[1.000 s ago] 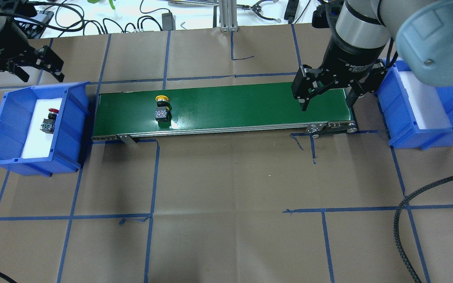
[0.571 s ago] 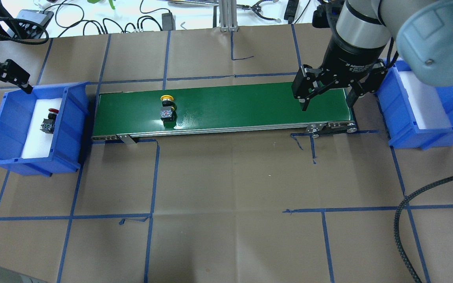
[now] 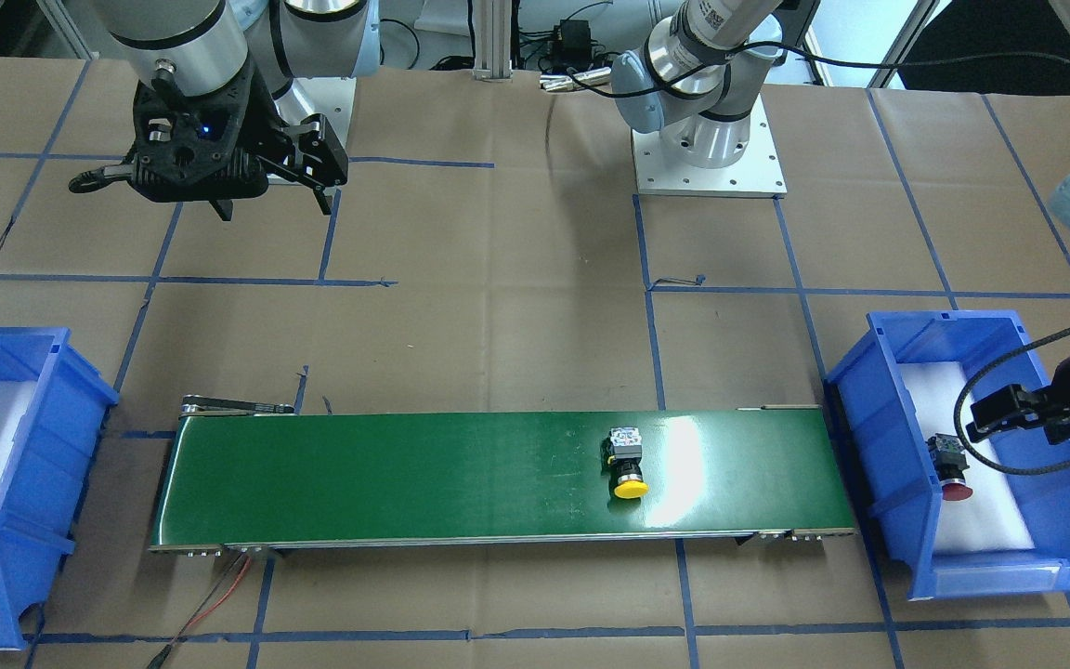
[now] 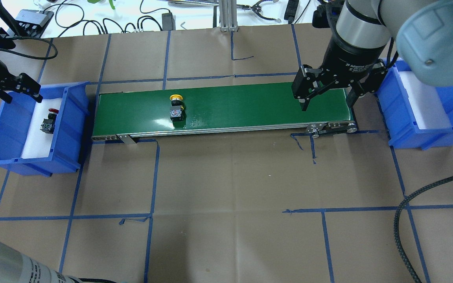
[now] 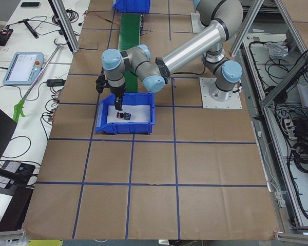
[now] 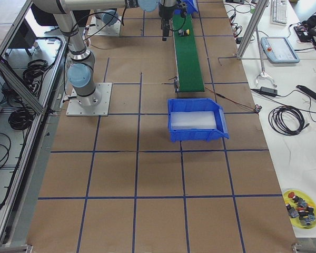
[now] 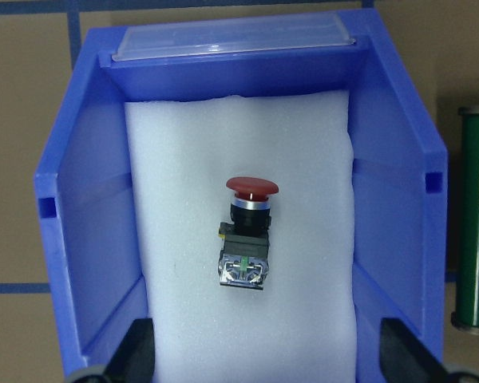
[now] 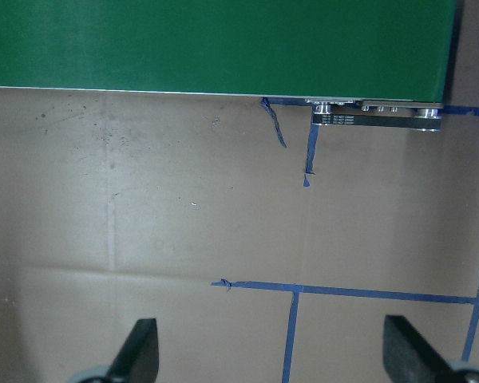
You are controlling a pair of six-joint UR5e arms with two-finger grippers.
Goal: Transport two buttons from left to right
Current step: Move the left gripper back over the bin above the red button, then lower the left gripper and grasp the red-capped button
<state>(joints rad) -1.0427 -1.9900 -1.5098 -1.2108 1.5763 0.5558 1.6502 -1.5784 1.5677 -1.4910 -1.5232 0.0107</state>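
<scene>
The left hand (image 4: 22,94) is hovering over the left blue bin (image 4: 73,118), its fingers spread wide apart. Inside, the red button (image 4: 48,121) is lying on its side on white foam (image 4: 34,145), its long axis running along the bin's length and its cap pointing away from the robot. Next over, the yellow button (image 4: 176,107) is lying on the green belt (image 4: 250,106), left of the middle. Its long axis is running across the belt, with the cap likewise facing the far side. The right hand (image 4: 328,103) is hanging above the counter on the near side of the belt's right end, fingers spread. Just beyond it, the right blue bin (image 4: 427,137) is sitting foam-lined. Brown paper gridded with blue tape is covering the counter (image 4: 230,177), and cables (image 4: 132,23) are trailing along its far edge.
</scene>
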